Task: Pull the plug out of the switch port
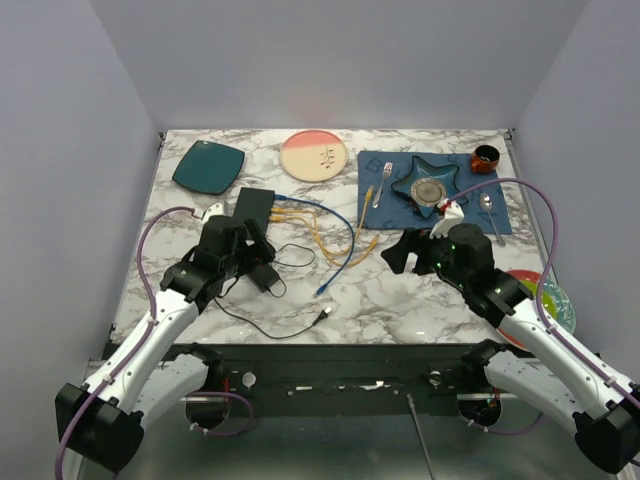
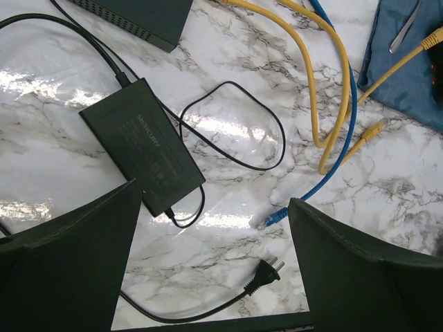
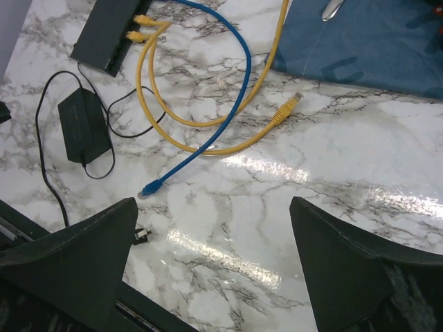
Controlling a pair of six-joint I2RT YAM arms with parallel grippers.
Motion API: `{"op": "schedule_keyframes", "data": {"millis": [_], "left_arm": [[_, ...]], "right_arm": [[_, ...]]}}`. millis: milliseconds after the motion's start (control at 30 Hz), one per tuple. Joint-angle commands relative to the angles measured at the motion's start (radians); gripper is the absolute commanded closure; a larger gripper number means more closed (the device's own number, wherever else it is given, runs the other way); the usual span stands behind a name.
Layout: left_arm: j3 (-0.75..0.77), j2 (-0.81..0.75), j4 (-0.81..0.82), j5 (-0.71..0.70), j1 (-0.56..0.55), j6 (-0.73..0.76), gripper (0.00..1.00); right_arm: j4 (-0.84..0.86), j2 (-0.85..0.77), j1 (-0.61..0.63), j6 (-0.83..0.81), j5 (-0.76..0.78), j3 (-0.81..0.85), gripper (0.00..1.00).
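1. Marble, white with grey veins, covers the table (image 1: 400, 300), which stands between plain pale walls; both arms reach in from its near edge.
2. The switch (image 1: 255, 205) lies flat on the left-centre of the marble, just beyond the left gripper (image 2: 214, 270), with its socket row facing right.
3. 2 yellow plugs (image 3: 142, 21) sit in those sockets, and their yellow cables (image 3: 149, 90) loop across the marble toward the blue placemat (image 1: 500, 210).
4. A blue cable (image 3: 242, 76) reaches the same face of the switch, while its blue connector (image 3: 149, 188) at the other end lies loose on the marble.
5. The left gripper hangs over the power brick (image 2: 142, 145), spread wide, its fingers (image 2: 69, 263) gripping nothing and touching nothing.
6. The right gripper (image 3: 211, 270) hovers to the right of the cable loops, well apart from the switch, equally wide and empty.
7. A thin black cord (image 2: 263, 124) curls beside the brick.
8. A teal plate (image 1: 208, 166) and a pink plate (image 1: 313, 156) lie along the far side.
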Motion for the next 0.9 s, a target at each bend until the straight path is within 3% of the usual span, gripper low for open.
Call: {"op": "schedule_keyframes", "data": {"millis": [0,133,267,400,567,867], "left_arm": [[-0.012,-0.041,0.001,-0.013,0.003,0.003,0.01],[-0.018,-0.041,-0.052,-0.116,0.003,-0.067,0.01],[0.037,0.058,-0.157,-0.216,0.009,-0.165,0.01],[0.074,0.216,-0.233,-0.224,0.008,-0.276,0.01],[0.042,0.287,-0.247,-0.214,-0.005,-0.495,0.01],[0.109,0.390,-0.218,-0.236,-0.014,-0.567,0.01]], "right_arm": [[0.003,-0.014,0.005,0.019,-0.025,-0.019,0.00],[0.018,-0.009,0.005,0.025,-0.034,-0.031,0.00],[0.020,0.026,0.003,0.038,-0.038,-0.027,0.00],[0.021,0.053,0.005,0.044,-0.036,-0.016,0.00],[0.025,0.078,0.005,0.049,-0.041,-0.010,0.00],[0.034,0.086,0.005,0.062,-0.050,-0.021,0.00]]}}
